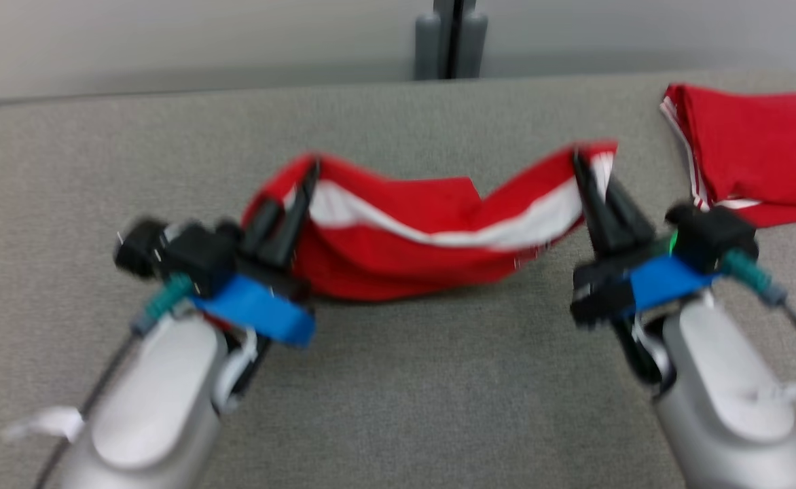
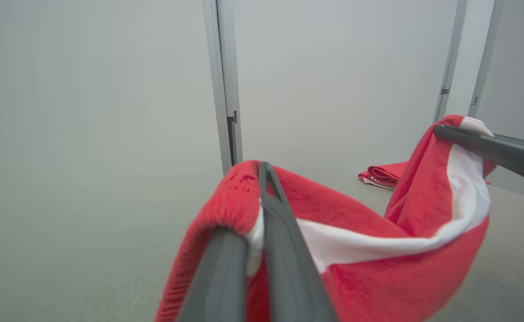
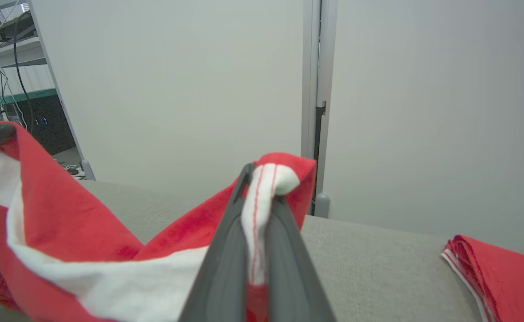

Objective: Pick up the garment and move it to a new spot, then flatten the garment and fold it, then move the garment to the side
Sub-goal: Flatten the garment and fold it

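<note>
Garment pinched at both ends, left gripper and right gripper clenched on edge, sagging over table. Placing, flattening, folding remain.

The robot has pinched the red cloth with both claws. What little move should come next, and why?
Probably lift both together. The left gripper and right gripper are each shut on an end of the red garment, whose middle sags toward the table.

The grey fabric-covered table bears a folded red jersey at its far right; mid-table, the red garment seems to sag onto it.
</note>
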Robot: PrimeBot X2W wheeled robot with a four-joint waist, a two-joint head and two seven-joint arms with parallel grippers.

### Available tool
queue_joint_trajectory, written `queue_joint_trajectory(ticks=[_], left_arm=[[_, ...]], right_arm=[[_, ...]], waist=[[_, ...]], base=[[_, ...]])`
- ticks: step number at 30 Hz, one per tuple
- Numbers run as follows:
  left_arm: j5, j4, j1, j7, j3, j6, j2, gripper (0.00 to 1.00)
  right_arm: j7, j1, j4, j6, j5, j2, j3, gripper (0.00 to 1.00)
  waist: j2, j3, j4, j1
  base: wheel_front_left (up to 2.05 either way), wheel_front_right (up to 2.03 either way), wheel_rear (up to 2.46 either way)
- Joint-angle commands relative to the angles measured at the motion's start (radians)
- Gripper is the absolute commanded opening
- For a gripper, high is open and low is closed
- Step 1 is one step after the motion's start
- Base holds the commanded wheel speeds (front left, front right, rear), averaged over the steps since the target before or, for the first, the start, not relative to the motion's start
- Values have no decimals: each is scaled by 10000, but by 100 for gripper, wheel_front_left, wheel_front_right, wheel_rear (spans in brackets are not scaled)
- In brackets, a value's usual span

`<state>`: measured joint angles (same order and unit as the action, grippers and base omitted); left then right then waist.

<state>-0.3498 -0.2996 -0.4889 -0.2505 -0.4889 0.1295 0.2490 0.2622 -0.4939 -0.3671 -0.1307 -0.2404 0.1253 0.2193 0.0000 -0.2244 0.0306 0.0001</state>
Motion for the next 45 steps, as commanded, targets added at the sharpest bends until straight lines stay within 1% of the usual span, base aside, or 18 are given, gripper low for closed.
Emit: queue_joint_trajectory(ticks=[1, 3, 4, 8, 10, 14, 18, 22, 27, 30, 37, 39, 45], left_arm=[[-98, 95, -593, 86, 21, 15, 122, 0], [-393, 139, -1732, 272, 106, 14, 283, 0], [-358, 135, -2396, 391, 98, 14, 442, 0], [-700, -101, -4932, 706, 14, 14, 652, 0], [-871, -381, -6104, 747, -93, 14, 634, 0], [-1156, -1007, -8307, 580, -310, 14, 572, 0], [-1484, -1680, -9803, 263, -507, 14, 423, 0], [-1729, -2110, -10297, 9, -796, 14, 366, 0], [-2015, -2252, -9292, -124, -1243, 14, 360, 0], [-2008, -2044, -8093, -147, -1218, 14, 247, 0], [-1497, -997, -4463, -152, -573, -280, 149, 0], [-1353, -584, -3336, -154, -417, -394, 69, 0], [-1028, 128, -334, -154, -79, -437, -108, 0]], right_arm=[[6, -596, 1, -3, -9, 110, 43, 0], [-64, -1816, -115, -3, -36, 238, 142, 0], [-138, -2449, -195, -3, -31, 300, 170, 0], [-381, -4894, -560, -3, -138, 428, 17, 0], [-477, -6043, -868, -3, -253, 473, -119, 0], [-535, -8064, -1493, -3, -81, 678, -91, 0], [-381, -9486, -2143, -3, 23, 712, -131, 0], [-221, -9957, -2817, -3, 58, 651, 47, 0], [-33, -9152, -3466, -3, -157, 595, 401, 0], [31, -8350, -3534, -3, -245, 571, 508, 0], [33, -5209, -2278, -3, -345, 404, 395, 0], [32, -4223, -1901, -3, -370, 353, 305, 0], [33, -1476, -999, -3, -432, 428, 288, 0]], waist=[[0, -289, -90, -1], [0, -727, -68, -1], [0, -980, -63, -1], [0, -1943, -79, -1], [0, -2328, -101, -1], [0, -2929, -80, -1], [0, -3225, -53, -1], [0, -3307, -52, -1], [0, -3366, -60, -1], [0, -3398, -85, -1], [0, -3066, 53, -1], [0, -2827, 107, -1], [0, -1904, 194, -1]], base=[[0, 0, 0], [0, 0, 0], [0, 0, 0], [0, 0, 0], [0, 0, 0], [0, 0, 0], [0, 0, 0], [0, 0, 0], [0, 0, 0], [0, 0, 0], [0, 0, 0], [0, 0, 0], [0, 0, 0]])
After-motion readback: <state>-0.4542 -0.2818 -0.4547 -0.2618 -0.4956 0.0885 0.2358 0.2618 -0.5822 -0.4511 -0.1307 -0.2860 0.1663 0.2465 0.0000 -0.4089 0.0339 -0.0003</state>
